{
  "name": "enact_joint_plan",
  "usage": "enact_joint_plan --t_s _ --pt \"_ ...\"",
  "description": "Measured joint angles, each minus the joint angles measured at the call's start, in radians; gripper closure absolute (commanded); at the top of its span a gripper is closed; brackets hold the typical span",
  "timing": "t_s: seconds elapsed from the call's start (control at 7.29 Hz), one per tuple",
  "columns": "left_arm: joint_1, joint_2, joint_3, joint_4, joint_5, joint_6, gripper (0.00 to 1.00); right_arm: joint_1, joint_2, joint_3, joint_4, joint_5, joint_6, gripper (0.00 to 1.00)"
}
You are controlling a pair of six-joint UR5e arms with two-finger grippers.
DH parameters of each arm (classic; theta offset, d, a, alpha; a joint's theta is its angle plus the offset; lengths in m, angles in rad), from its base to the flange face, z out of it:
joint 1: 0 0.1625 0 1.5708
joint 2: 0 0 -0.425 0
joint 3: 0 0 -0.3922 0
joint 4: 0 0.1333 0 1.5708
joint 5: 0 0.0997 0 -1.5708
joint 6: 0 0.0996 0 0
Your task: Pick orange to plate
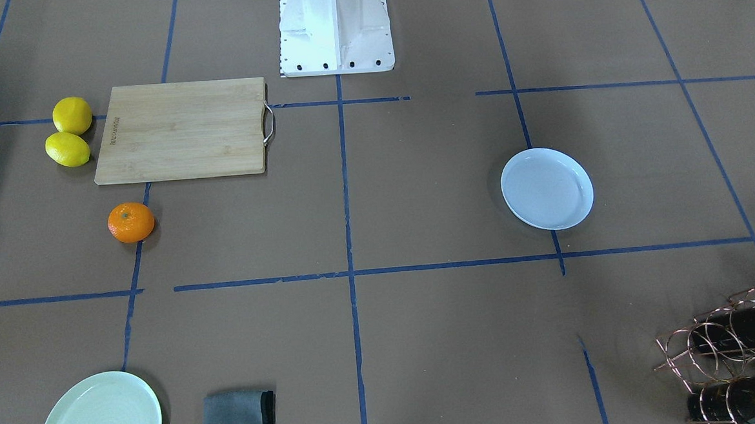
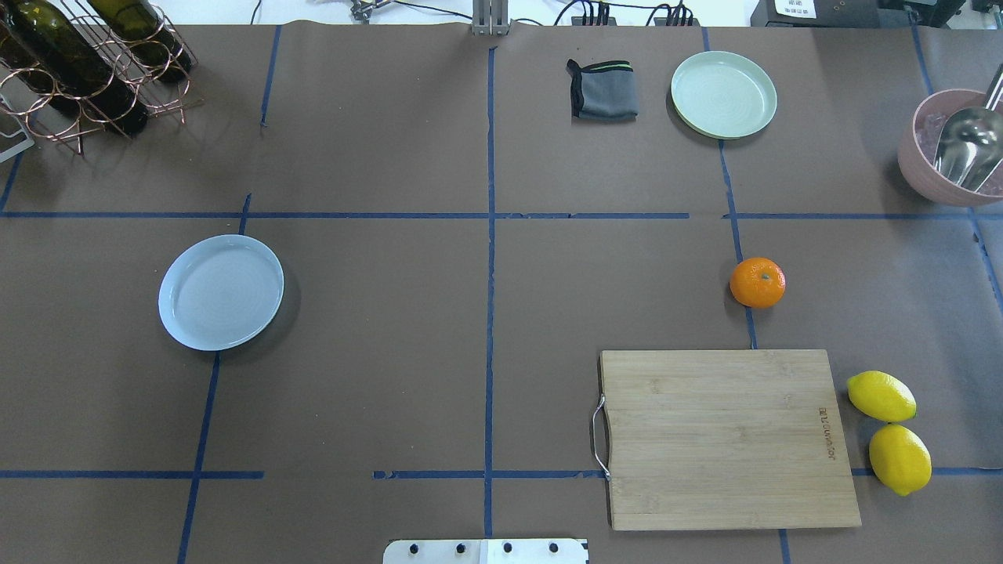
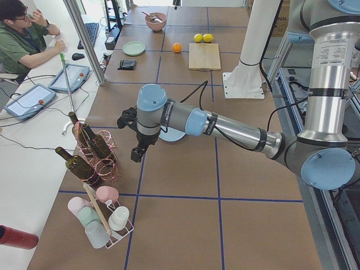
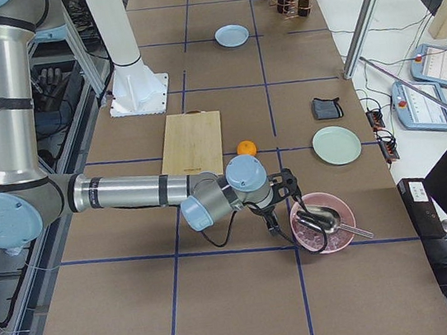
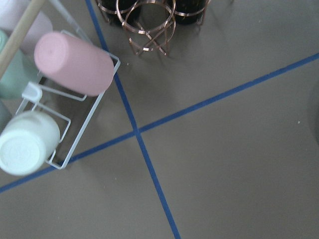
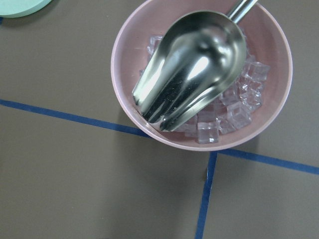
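the orange (image 2: 757, 282) sits well apart from the plate (image 2: 221, 292); neither my left claw (image 3: 136, 155) nor right claw (image 4: 273, 225) is clenched.

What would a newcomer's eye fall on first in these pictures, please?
The small bright-orange round fruit stands out, lying alone on the brown table cover just beyond the wooden cutting board, with two yellow lemons at the board's right edge. On the robot's left sits the empty glossy white round plate. The right wrist view is filled by a pink bowl of ice cubes holding a shiny metal scoop.
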Motion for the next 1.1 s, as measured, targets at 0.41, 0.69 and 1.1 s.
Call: enact_joint_plan --t_s 0.41,0.69,1.1 --pt "0.018 0.038 0.007 -0.313 -0.031 -0.032 0.00 -0.018 -0.007 -0.008 0.020 -0.003 0.008 0.00" --pt "0.104 0.100 0.024 -0.486 -0.109 -0.267 0.00 -0.019 -0.015 -0.014 0.021 -0.002 0.018 0.00" --pt "0.355 0.187 0.059 -0.829 0.145 -0.843 0.25 -0.019 -0.033 -0.015 0.025 -0.001 0.019 0.00"
